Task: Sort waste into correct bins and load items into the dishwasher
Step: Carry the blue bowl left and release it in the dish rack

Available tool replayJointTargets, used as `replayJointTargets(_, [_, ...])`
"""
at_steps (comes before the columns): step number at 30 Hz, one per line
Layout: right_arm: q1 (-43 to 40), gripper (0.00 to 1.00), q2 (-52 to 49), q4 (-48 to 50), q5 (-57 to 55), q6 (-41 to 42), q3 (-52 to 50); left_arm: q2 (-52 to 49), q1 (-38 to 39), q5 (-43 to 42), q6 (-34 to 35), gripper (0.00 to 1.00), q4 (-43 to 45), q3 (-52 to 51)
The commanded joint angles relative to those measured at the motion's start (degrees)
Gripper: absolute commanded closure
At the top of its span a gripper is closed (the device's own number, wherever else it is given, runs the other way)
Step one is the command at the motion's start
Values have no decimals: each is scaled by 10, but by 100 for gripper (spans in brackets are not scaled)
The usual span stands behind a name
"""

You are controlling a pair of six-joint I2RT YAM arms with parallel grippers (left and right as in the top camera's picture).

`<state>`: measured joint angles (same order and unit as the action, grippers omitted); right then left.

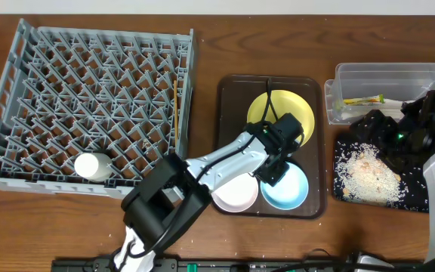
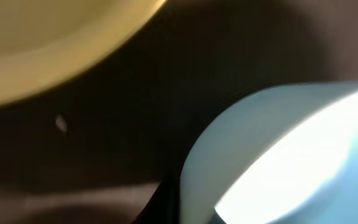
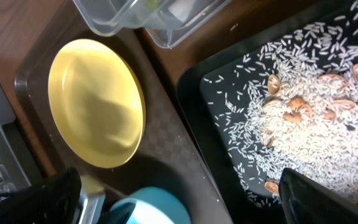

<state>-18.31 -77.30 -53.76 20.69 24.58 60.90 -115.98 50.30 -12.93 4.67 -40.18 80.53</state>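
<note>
Step in hand, as I read it: lift the light blue bowl out of the brown serving tray and take it to the grey dish rack at upper left.

Left gripper is clenched. Overhead it sits on the bowl's upper-left rim and looks to be pinching it; the left wrist view shows only the rim up close, fingers not clear.

Right gripper is spread wide and empty, over the inner edge of the black tray at right.

Tips:
- Lift straight up first. The pink bowl is just beside it on the left and the yellow plate just above.
- A rim pinch is thin, so expect the bowl to swing or tilt. Move slowly.
- Seat it between pegs, away from the white cup at the rack's lower left and the chopstick along its right edge.

Materials:
- Bowls and plate: smooth, glossy, round, likely slippery.
- Rack: rigid plastic grid of upright pegs.
- Serving tray: matte, fine checkered texture.
- Rice grains: loose, heaped on the black tray with tan curled bits I can't identify.
- Clear tub, upper right: holds the snack wrapper.
</note>
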Motion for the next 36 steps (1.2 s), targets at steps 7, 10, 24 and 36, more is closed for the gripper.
replayJointTargets(7, [-1, 1, 2, 17, 3, 2, 0, 181, -99, 122, 1, 93, -78, 74])
replayJointTargets(10, [-1, 1, 2, 17, 3, 2, 0, 223, -160, 254, 1, 93, -99, 74])
replayJointTargets(24, [-1, 1, 2, 17, 3, 2, 0, 143, -290, 781, 0, 92, -52, 66])
replayJointTargets(36, [-1, 1, 2, 17, 3, 2, 0, 19, -300, 842, -99, 92, 122, 66])
